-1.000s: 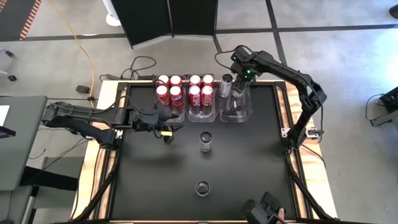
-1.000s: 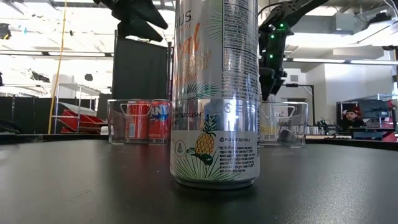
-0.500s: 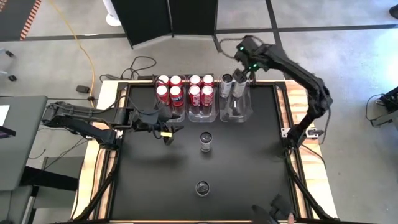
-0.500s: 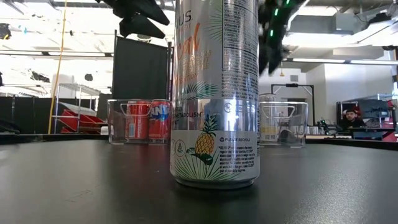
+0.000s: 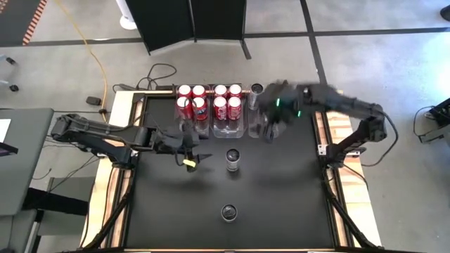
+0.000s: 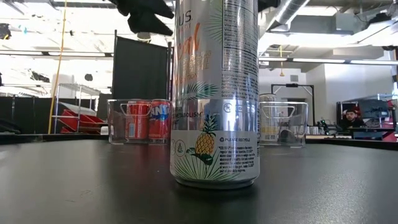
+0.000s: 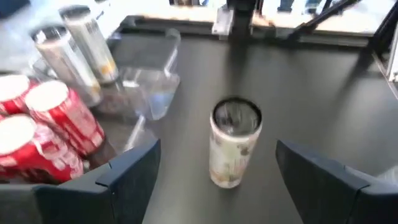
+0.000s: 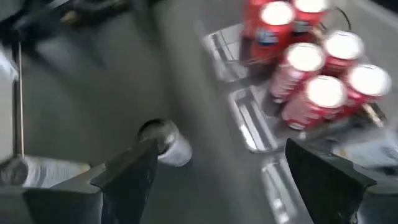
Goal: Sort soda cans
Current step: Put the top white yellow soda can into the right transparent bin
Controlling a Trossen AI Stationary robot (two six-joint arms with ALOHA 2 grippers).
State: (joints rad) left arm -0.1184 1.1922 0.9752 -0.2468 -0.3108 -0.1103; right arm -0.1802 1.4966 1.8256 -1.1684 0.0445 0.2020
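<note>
Red soda cans (image 5: 209,104) stand in two clear bins at the far edge. Two silver cans (image 7: 74,53) stand in a third clear bin (image 5: 266,119) to their right. A silver can (image 5: 233,160) stands upright mid-table. Another silver can (image 5: 228,211) stands toward the near edge and fills the low view (image 6: 214,93). My left gripper (image 5: 195,158) hovers open just left of the mid-table can (image 7: 235,143), which shows ahead between its fingers, untouched. My right gripper (image 5: 271,130) hangs open and blurred above the third bin's near end, holding nothing (image 8: 221,149).
The black mat (image 5: 281,197) is bordered by a wooden frame (image 5: 118,176). A dark screen (image 5: 197,21) and cables lie beyond the far edge. A person sits in the room behind (image 6: 352,117). Bare mat lies left and right of the two loose cans.
My right gripper has risen out of the third bin and swung fast toward the table's middle and near side, staying open; the silver cans stay standing in the bin. My left gripper has crept toward the mid-table can, rolled a little, and spread its fingers wider.
</note>
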